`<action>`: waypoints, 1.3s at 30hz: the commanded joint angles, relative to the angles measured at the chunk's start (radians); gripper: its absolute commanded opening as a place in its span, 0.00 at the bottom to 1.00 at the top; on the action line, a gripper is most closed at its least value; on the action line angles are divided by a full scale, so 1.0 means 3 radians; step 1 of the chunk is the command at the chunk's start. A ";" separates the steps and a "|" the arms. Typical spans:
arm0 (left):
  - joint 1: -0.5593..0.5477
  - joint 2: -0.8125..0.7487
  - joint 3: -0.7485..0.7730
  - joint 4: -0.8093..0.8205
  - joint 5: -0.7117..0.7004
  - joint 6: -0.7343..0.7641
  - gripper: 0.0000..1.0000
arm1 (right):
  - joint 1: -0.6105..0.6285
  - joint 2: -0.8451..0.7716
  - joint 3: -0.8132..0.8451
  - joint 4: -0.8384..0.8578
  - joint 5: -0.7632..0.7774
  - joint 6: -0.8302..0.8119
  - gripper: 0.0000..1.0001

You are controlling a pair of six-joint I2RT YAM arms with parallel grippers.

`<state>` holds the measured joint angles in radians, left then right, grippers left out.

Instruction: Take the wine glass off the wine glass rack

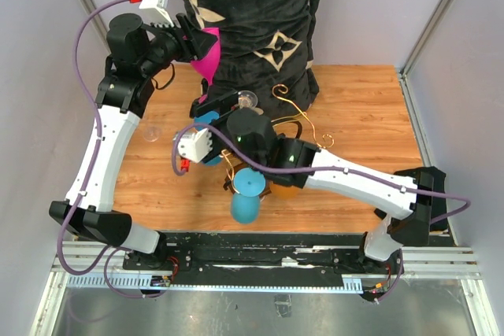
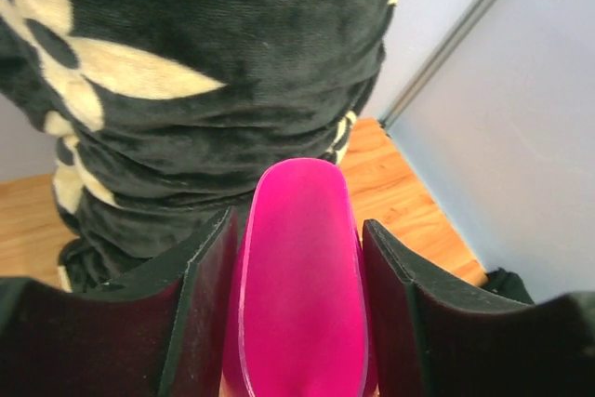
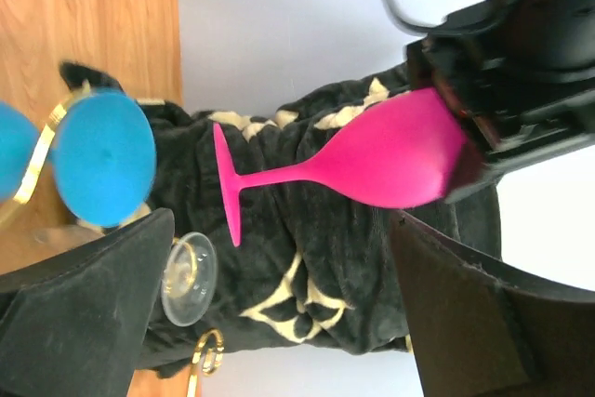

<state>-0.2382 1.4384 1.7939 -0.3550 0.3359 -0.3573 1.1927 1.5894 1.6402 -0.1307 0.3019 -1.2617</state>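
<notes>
left claw [image 2: 297, 222]: two black fingers [image 2: 200, 313] closed on the bowl of the pink wine glass [image 2: 297, 304], one finger against each side. the rounded bowl fills the gap between them.

pink wine glass [image 3: 390, 155]: clear of the rack, held upright in the air. only the bowl is in the grip; the stem and foot stick out free below the fingertips. in the top view it hangs over the far left part of the bench [image 1: 354, 116], just in front of the blanket [image 1: 252, 21].

right claw [image 3: 279, 220]: fingers [image 3: 84, 313] spread wide, nothing between them and nothing held. it points at the pink glass from the rack side, apart from it. in the top view it sits over the middle of the bench, beside the rack.

wine glass rack [image 1: 295, 116]: gold curly wire, standing near the middle of the bench, partly hidden under the right arm.

blue glasses [image 1: 246, 194]: on the rack's near side, one blue foot [image 3: 102, 160] close to the right claw's finger.

clear glass [image 1: 247, 100]: on the rack's far side, against the blanket.

orange piece [image 1: 283, 190]: low by the rack, mostly hidden; cannot tell what it is.

blanket: black plush with cream flower pattern, piled upright at the middle of the far edge.
</notes>
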 commanded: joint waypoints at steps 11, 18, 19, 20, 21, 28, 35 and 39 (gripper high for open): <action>-0.0013 0.0024 0.0005 0.0292 -0.1152 0.0739 0.22 | 0.1434 -0.0458 0.0300 -0.0255 0.0916 0.2521 0.98; -0.0014 -0.0361 -0.1152 0.1146 -0.1729 0.1099 0.26 | 0.1426 -0.0797 0.0064 -0.0111 0.1310 0.2423 0.98; -0.0014 -0.0414 -0.1330 0.1311 -0.1793 0.1112 0.26 | 0.1424 -0.0866 0.0000 -0.0065 0.1355 0.2421 0.98; -0.0011 -0.0437 -0.1484 0.1455 -0.1842 0.1131 0.26 | 0.1420 -0.0927 -0.0047 -0.0024 0.1402 0.2417 0.98; -0.0009 -0.0446 -0.1613 0.1583 -0.1870 0.1149 0.26 | 0.1414 -0.0995 -0.0089 -0.0015 0.1429 0.2418 0.98; -0.0007 -0.0513 -0.2521 0.2657 -0.2256 0.1259 0.31 | 0.1391 -0.1447 -0.0444 0.0175 0.1634 0.2401 0.98; -0.0003 -0.0383 -0.3269 0.3676 -0.2694 0.1265 0.26 | 0.1384 -0.1744 -0.0663 0.0182 0.1809 0.2405 0.98; -0.0004 -0.0188 -0.3558 0.4157 -0.2924 0.1185 0.28 | 0.1385 -0.1864 -0.0755 0.0173 0.1900 0.2416 0.98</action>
<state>-0.2379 1.3331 0.7849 0.6270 -0.4263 0.0105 1.6218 1.0649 1.4399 -0.1013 0.8013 -0.5556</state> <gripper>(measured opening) 0.637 0.983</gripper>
